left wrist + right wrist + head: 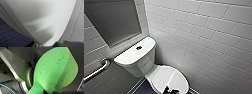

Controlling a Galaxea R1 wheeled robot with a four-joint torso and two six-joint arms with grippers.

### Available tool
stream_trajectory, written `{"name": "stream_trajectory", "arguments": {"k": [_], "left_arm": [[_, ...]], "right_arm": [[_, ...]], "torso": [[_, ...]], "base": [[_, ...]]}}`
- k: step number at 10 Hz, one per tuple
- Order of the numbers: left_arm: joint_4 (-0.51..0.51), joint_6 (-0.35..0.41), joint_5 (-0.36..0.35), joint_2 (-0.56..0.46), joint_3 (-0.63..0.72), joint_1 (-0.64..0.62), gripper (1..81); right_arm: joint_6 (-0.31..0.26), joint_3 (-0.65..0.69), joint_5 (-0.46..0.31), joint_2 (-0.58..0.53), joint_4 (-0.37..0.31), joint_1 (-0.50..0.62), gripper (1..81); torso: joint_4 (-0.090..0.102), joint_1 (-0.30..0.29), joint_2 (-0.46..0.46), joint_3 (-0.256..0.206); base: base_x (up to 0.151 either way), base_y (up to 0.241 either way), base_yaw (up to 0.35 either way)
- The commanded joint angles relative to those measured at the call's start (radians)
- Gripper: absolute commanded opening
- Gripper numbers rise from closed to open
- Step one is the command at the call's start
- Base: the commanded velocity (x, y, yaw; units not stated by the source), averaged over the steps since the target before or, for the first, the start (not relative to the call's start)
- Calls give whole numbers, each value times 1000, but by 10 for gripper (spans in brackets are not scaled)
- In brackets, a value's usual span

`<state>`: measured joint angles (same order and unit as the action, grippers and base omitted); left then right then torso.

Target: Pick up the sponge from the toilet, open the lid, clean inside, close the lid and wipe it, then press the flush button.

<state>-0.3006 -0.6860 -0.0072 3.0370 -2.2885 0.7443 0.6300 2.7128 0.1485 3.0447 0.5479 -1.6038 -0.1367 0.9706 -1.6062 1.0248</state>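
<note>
Closest to the robot, the sponge (55, 72) is off the toilet (149, 75) and up in the air. It is creased where the right gripper (50, 92) appears to be clamped on its lower end, so I judge the pick-up done. Further out, a dark gripper, which I take for the left gripper (170, 90), hangs at the front edge of the lid (170, 78). It is open. The lid lies flat over the bowl, with dark blue floor (8, 37) to one side. Whether the inside has been cleaned cannot be told, and the lid shows no sign either way of wiping. Beyond it, on the tank (131, 56) against the tiled wall (204, 37), the flush button (139, 47) has nothing near it, so flushing looks left to do.
</note>
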Motion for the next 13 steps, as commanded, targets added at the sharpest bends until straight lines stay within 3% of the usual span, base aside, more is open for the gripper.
{"name": "stream_trajectory", "arguments": {"k": [1, 7, 13], "left_arm": [[14, 17, -68, 53, -80, -150, 811], [15, 6, -86, 19, -20, -162, 811], [20, 6, -94, -41, 142, -171, 811]], "right_arm": [[2, 2, -44, -1, -2, 1, 10], [2, 1, -44, 5, -2, 3, 10], [2, -1, -44, 9, 1, 3, 10]], "torso": [[0, 0, 0, 0], [0, 0, 0, 0], [0, 0, 0, 0]], "base": [[0, 0, 0], [0, 0, 0], [0, 0, 0]]}}
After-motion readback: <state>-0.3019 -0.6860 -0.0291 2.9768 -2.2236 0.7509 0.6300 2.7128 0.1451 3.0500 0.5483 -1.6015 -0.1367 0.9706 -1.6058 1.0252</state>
